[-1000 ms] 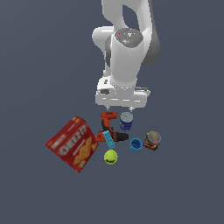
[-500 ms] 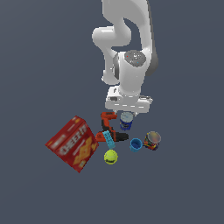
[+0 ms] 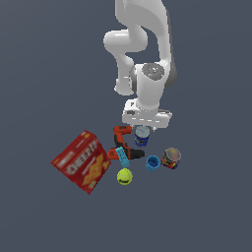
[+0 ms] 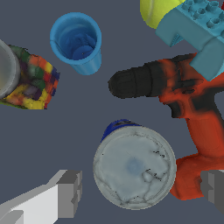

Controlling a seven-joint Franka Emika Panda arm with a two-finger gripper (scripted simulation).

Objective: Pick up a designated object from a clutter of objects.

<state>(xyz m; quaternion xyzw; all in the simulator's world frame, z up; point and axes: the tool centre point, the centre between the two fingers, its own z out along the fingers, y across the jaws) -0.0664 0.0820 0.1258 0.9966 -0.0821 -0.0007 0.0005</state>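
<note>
- Plain dark grey ground [image 3: 44,74] lies under everything, with no walls or furniture to be seen.
- On it sits a loose group of small things: a red cracker box [image 3: 81,161] at the exterior view's left, a drill [image 3: 124,142], a blue block [image 3: 121,155], a yellow-green ball [image 3: 124,176], a light-blue cup [image 3: 153,163] and a multicoloured can [image 3: 171,157].
- The dark blue can [image 3: 142,136], the one to be picked, stands upright at the edge of the group, just beside the drill; the wrist view looks straight down on its silver-grey top [image 4: 134,167].
- The gripper [image 3: 143,127] hangs directly above that can, jaws spread wide; in the wrist view one finger [image 4: 70,192] shows on each side of the can, with clear gaps and no contact.
- By my reading, the step in hand is the approach, with the hand lined up over the can and the grasp not yet made.
- Next, the hand would likely need to go straight down until the fingers flank the can's wall, then close.
- The drill's orange handle [image 4: 205,131] sits close to one finger's path, so a bump there seems the main risk.
</note>
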